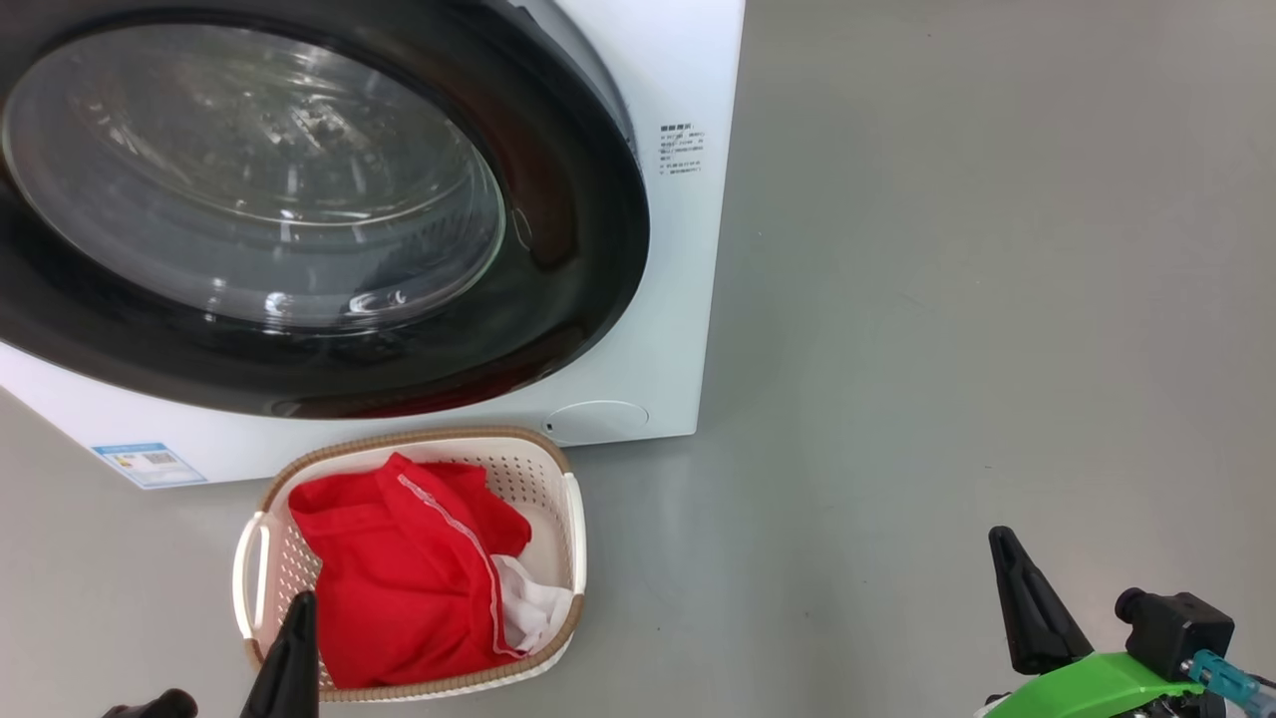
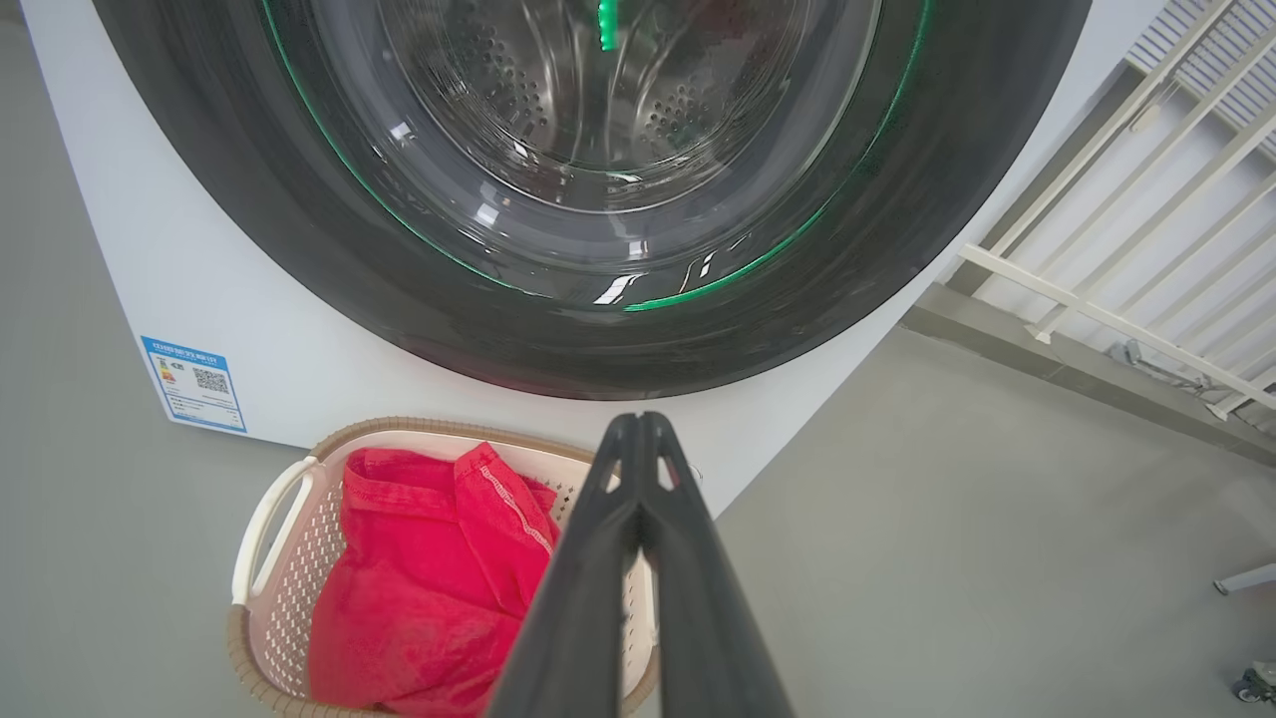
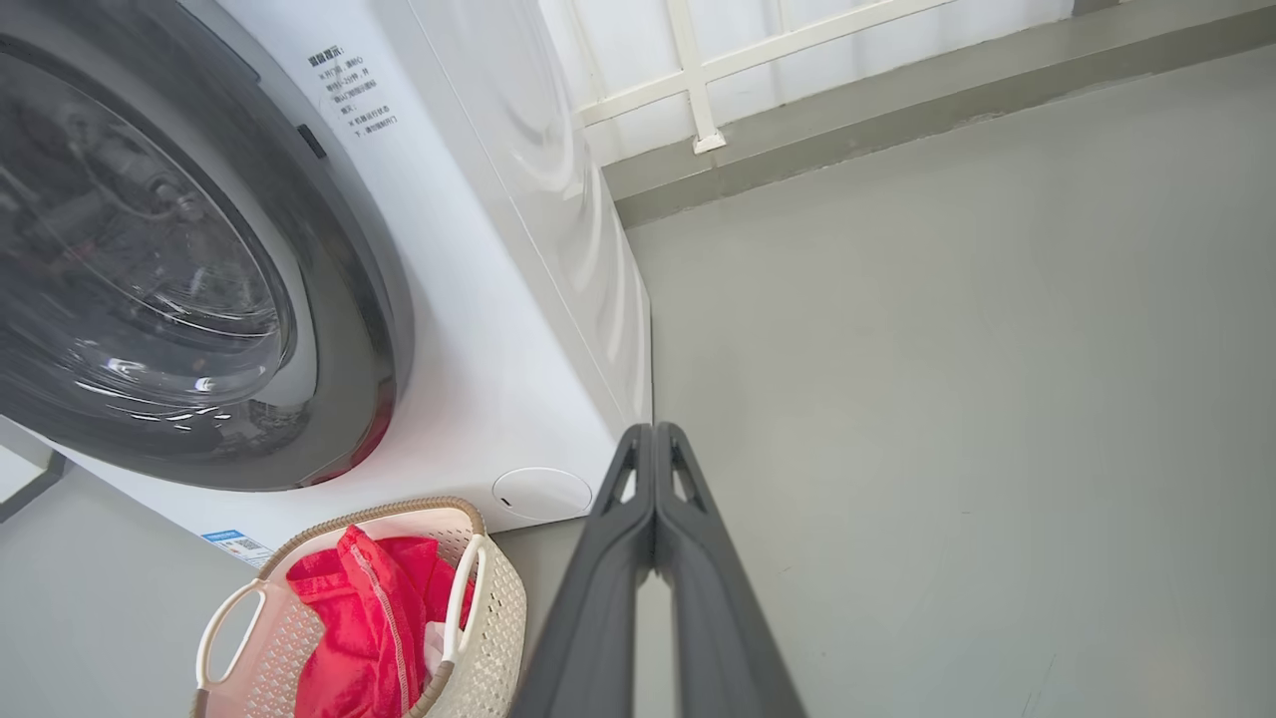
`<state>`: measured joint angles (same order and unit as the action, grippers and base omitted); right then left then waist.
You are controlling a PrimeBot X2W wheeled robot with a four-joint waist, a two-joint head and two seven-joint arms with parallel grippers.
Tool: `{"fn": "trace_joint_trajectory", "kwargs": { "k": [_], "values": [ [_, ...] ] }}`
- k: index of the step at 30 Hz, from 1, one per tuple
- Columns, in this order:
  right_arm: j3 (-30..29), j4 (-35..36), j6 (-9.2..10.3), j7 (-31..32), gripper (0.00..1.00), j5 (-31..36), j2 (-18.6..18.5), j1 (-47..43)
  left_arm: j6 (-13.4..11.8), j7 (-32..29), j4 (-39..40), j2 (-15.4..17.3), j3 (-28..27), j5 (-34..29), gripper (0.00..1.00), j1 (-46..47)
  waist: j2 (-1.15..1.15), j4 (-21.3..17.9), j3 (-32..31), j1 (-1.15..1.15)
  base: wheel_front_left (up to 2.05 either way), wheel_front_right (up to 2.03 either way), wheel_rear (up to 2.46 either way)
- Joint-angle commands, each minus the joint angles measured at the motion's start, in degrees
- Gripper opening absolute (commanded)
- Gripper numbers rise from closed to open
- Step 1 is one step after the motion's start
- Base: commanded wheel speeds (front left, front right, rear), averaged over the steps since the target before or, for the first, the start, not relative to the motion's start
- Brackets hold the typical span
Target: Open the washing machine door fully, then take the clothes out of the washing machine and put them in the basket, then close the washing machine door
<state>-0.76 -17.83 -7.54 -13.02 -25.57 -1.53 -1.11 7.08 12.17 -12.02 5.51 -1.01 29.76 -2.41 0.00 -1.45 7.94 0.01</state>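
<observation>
Left hand: two dark fingers pressed together tip to tip, clenched on nothing; held low in front of the washing machine, pointing at its lower front

Right hand: fingers likewise clenched flat against each other, nothing between them; held off the washing machine's right front corner, above bare floor

Basket: cream, perforated, brown rim; stands on the floor just in front of the washing machine, below the door, its far rim close to the white front panel; whether it touches the panel cannot be told

Clothes: red garment with white trim and a white piece tucked at one side; heaped inside the basket, so out of the washing machine

Washing machine door: glossy black rim lying against the washing machine's front, no gap seen along the visible edge; judged shut; bare perforated steel shows through the glass in the left wrist view

Blue label: at the washing machine's lower front corner, on the far side of the basket from the right hand

Step in hand, as judged: all three parts look done, with clothes moved and door closed; both hands idle

Next move, as judged: no further grasp needed; at most a check that the door is latched, then hold both hands clear of the washing machine and basket
</observation>
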Motion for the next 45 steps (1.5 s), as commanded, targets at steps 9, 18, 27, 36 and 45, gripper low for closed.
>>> {"fn": "trace_joint_trajectory", "kwargs": {
  "k": [9,18,27,36,45],
  "values": [
    [0.23,1.64,0.01,1.50,0.00,-7.75,-1.22,1.38,0.06,-1.46,0.54,0.59,-0.50,6.82,0.00,1.86,0.00,0.15,-0.75,-0.01,0.00,0.00,0.00],
    [0.16,1.83,0.01,2.61,0.00,-12.80,-1.53,1.82,0.10,-2.62,0.26,0.53,-0.63,11.50,0.00,2.42,0.00,0.25,-1.31,-0.01,0.00,0.00,0.00],
    [0.01,2.06,0.02,3.92,0.00,-18.43,-1.82,2.32,0.13,-3.97,0.13,0.42,-0.83,16.71,0.00,2.99,0.00,0.37,-1.94,-0.01,0.00,0.00,0.00],
    [-0.20,2.28,0.02,5.27,0.00,-23.98,-2.07,2.83,0.16,-5.34,-0.06,0.28,-1.07,21.87,0.00,3.56,0.00,0.49,-2.57,-0.01,0.00,0.00,0.00],
    [-0.46,2.49,0.03,6.67,0.00,-29.50,-2.27,3.33,0.19,-6.75,-0.27,0.11,-1.36,27.01,0.00,4.14,0.00,0.60,-3.20,-0.01,0.00,0.00,0.00]
  ]
}}
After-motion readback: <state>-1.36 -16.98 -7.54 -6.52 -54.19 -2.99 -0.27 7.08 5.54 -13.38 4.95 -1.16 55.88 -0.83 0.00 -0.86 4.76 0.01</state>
